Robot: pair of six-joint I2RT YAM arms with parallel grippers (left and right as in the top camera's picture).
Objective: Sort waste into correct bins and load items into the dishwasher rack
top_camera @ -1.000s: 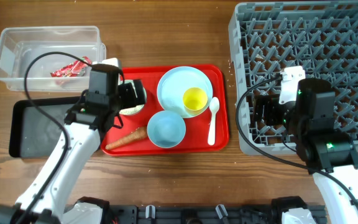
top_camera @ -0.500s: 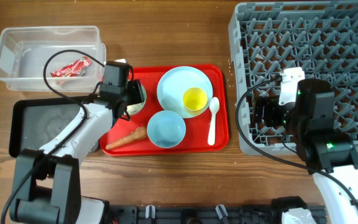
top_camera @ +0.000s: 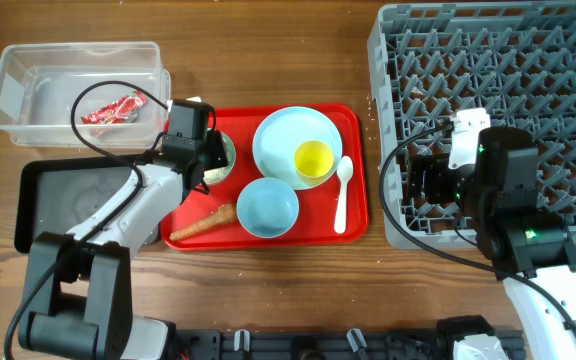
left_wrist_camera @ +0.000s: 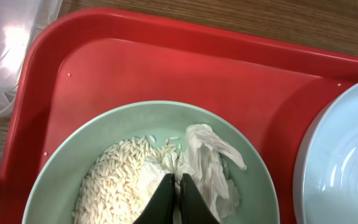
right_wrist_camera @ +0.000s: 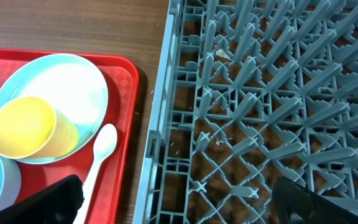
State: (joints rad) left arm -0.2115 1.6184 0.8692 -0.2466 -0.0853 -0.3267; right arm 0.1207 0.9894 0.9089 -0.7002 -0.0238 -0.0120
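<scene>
Pale green bowl [left_wrist_camera: 73, 154], on red tray [left_wrist_camera: 135, 68]: holds rice grains [left_wrist_camera: 114, 180] and crumpled white paper [left_wrist_camera: 210, 165]. My left gripper [left_wrist_camera: 176, 186]: fingers pressed together, tips at the paper. My right gripper [right_wrist_camera: 176, 202]: spread wide, above the dishwasher rack [right_wrist_camera: 260, 93] edge.

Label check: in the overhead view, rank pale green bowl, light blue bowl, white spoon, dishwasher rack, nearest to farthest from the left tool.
1. pale green bowl, under the left tool
2. light blue bowl, red tray's near side
3. white spoon, tray's right edge
4. dishwasher rack, far right
</scene>
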